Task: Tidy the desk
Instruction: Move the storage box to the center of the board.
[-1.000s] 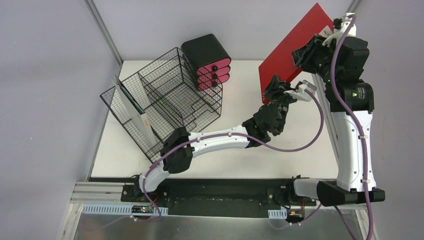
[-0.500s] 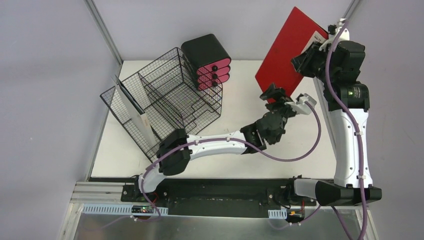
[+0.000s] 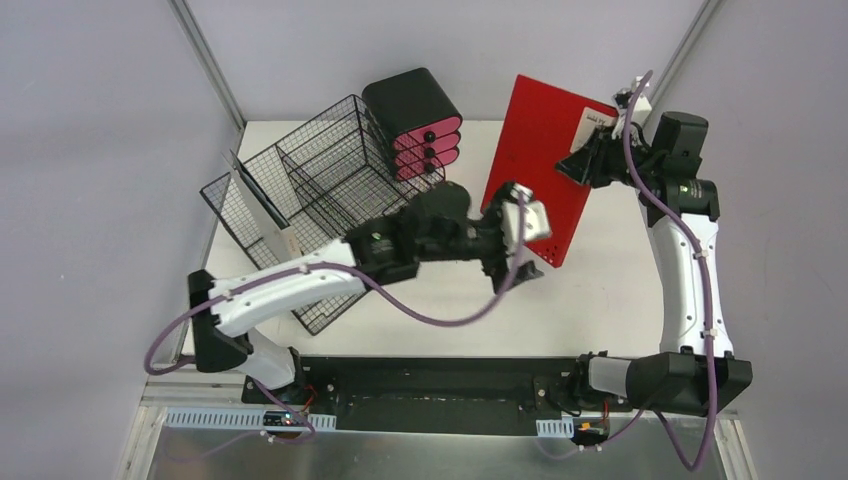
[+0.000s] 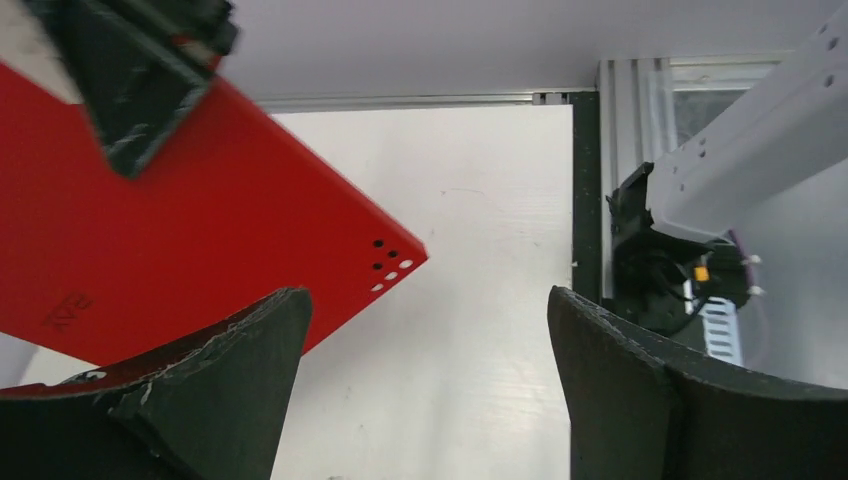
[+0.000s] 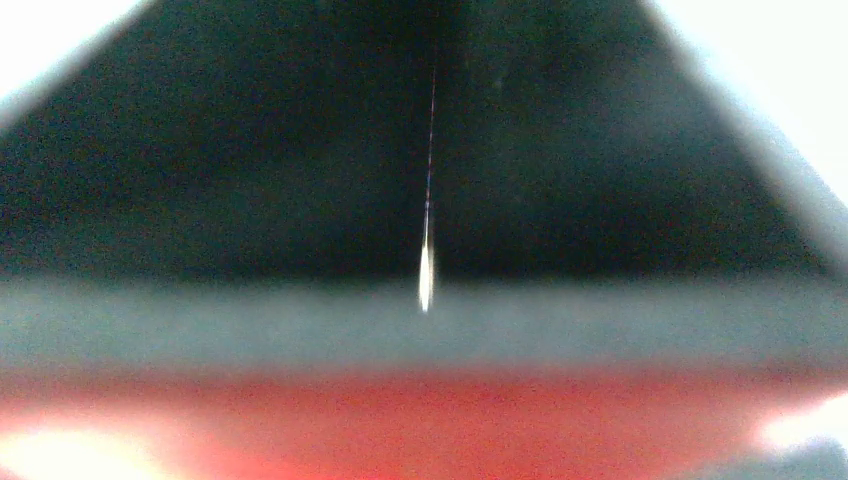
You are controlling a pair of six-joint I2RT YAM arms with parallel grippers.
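Observation:
A red notebook (image 3: pixel 535 150) with a white label hangs tilted above the back right of the white desk (image 3: pixel 600 310). My right gripper (image 3: pixel 585 162) is shut on its upper right edge; in the right wrist view everything is blurred, dark fingers above a band of the red notebook (image 5: pixel 420 420). My left gripper (image 3: pixel 515 258) stands open by the notebook's lower edge, apart from it. In the left wrist view, that left gripper (image 4: pixel 425 300) has only bare desk (image 4: pixel 480 200) between its fingers, and the notebook's (image 4: pixel 180 230) corner floats up to the left.
A black wire-mesh organizer (image 3: pixel 330 200) stands at the back left with a white book (image 3: pixel 262 215) upright in its left slot. Behind it is a black and pink drawer unit (image 3: pixel 415 125). The right arm's base (image 4: pixel 660 270) sits by the desk's metal near edge.
My left gripper opened and let go of the notebook's lower corner, and drew back toward the desk's near edge. The right arm lowered the notebook over the desk.

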